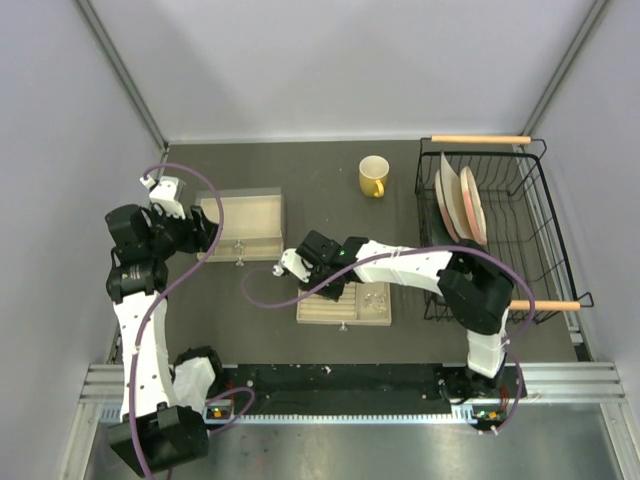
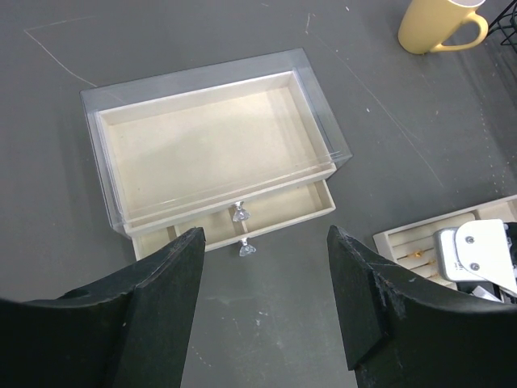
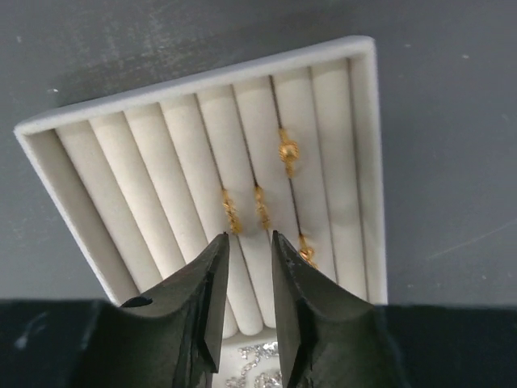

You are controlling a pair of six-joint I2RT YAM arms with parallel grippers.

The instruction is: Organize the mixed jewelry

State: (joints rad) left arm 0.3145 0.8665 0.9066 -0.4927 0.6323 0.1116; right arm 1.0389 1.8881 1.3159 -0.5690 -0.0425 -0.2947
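- Grey walls (image 1: 300, 70) close in a dark table (image 1: 320, 190). A yellow mug (image 1: 373, 176) and a wire rack (image 1: 530, 215) of plates (image 1: 462, 205) sit at the upper right.
- The left arm (image 1: 140, 300) rises along the left edge of the top view and bends in toward a clear-lidded box (image 2: 202, 137), whose drawer (image 2: 275, 214) stands slightly out.
- The right arm (image 1: 420, 265) reaches from lower right to centre, wrist tipped over a slotted tray (image 3: 194, 81).
- The left gripper (image 2: 264, 234) hangs above the box front, jaws wide apart and empty.
- The right gripper (image 3: 249, 236) hovers over the tray, jaws a narrow gap apart with nothing between them.
- Four gold rings (image 3: 287, 152) sit in the tray's middle slots, one just above a fingertip.
- A silvery cluster (image 3: 254, 372) lies at the bottom of the right wrist view, between the fingers.
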